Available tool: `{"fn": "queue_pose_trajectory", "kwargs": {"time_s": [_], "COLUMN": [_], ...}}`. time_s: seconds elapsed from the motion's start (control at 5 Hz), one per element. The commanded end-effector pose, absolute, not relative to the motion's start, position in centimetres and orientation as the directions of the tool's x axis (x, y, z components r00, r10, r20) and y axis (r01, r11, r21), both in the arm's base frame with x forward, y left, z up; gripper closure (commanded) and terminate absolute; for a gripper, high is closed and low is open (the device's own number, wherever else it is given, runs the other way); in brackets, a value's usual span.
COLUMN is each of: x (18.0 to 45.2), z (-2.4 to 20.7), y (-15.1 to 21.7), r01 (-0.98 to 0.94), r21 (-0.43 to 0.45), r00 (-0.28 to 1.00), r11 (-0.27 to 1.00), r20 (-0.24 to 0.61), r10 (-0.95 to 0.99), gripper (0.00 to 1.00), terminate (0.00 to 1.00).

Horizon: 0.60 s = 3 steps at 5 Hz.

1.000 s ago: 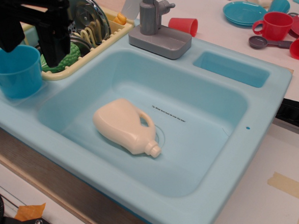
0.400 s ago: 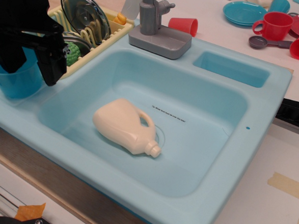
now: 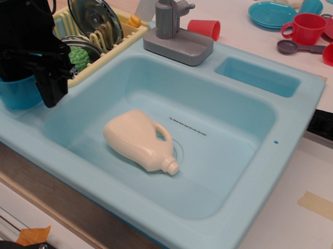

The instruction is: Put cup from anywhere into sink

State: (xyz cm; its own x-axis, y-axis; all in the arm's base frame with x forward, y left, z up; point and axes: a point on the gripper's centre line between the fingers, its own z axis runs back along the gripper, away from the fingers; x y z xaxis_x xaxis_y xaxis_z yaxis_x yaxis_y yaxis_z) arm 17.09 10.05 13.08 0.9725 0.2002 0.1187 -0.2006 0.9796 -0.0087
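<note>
A: Item, cup [image 3: 14, 92]: far left of frame, upright on the sink [image 3: 298, 112] ledge, not in the basin.

B: Handling?

A: Likely light, stiff, slick plastic; take by the rim wall. Gripper [image 3: 31, 70] straddles it; whether clenched, cannot tell.

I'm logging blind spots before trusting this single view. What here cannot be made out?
- Blue cup: the gripper covers its rim and inside, so grip contact cannot be told.
- Gripper: whether open or shut is unclear, since the black body merges and the frame's edge cuts it.
- Sink print behind the cream jug: too small to read.
</note>
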Motion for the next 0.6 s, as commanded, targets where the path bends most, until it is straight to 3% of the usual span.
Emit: {"fn": "queue_pose_trajectory", "kwargs": {"time_s": [0.0,0.2,0.4], "x": [17.4,17.5,18.3], "z": [13.4,14.1,16.1], "y": [9.8,9.2,7.0], "r01": [-0.215,-0.216,-0.183], "r21": [-0.007,-0.003,0.016], "r00": [0.969,0.968,0.967], "r11": [0.977,0.976,0.983], "r20": [0.121,0.128,0.183], "r10": [0.215,0.215,0.177], "gripper": [1.0,1.0,1.0], "terminate": [0.0,0.0,0.0]}}
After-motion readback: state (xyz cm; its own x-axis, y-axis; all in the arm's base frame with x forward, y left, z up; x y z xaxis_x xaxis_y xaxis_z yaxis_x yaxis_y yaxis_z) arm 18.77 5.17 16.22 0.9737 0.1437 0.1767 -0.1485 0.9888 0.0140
